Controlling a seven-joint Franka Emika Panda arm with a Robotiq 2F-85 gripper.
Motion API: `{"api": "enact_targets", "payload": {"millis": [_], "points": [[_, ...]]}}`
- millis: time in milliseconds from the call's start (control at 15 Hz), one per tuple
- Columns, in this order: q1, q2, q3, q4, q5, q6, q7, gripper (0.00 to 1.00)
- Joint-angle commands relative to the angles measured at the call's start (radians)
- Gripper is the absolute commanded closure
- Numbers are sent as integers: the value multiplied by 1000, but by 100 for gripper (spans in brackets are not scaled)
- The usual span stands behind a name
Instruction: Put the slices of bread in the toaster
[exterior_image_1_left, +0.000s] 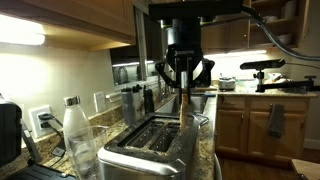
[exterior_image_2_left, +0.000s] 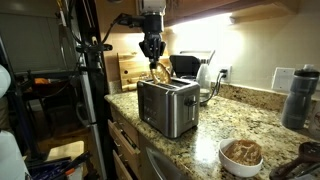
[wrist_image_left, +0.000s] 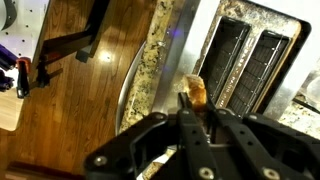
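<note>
Your pincer (exterior_image_1_left: 186, 86) is clamped shut on the top edge of one slice of bread (exterior_image_1_left: 186, 104), which hangs straight down from the fingertips and touches nothing else. Below the pincer, and a little to one side of it, the toaster (exterior_image_1_left: 150, 140) stands on the tabletop (exterior_image_2_left: 205, 140). Both of its slots (wrist_image_left: 235, 65) face up with nothing showing in them. The coming move turns on that sideways offset. In the wrist view the slice (wrist_image_left: 195, 92) dangles over the toaster's (wrist_image_left: 208, 50) steel shoulder, just beside the nearer slot and not over it (the slot lies toward the right of that picture). The slots' long axis runs away from the pincer, nearly top to bottom in the wrist view. The slice's flat face roughly lines up with it. As a judgement, you need a small sideways shift toward the nearer slot and then a straight descent before letting go. No other slice shows near the pincer.
</note>
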Motion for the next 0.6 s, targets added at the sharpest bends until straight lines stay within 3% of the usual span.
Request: {"api": "enact_targets", "payload": {"millis": [0,533], "points": [[16,-50,-13,-49,28,43,-8,91],[18,-36,-15,-56,42,104,-24,91]]}}
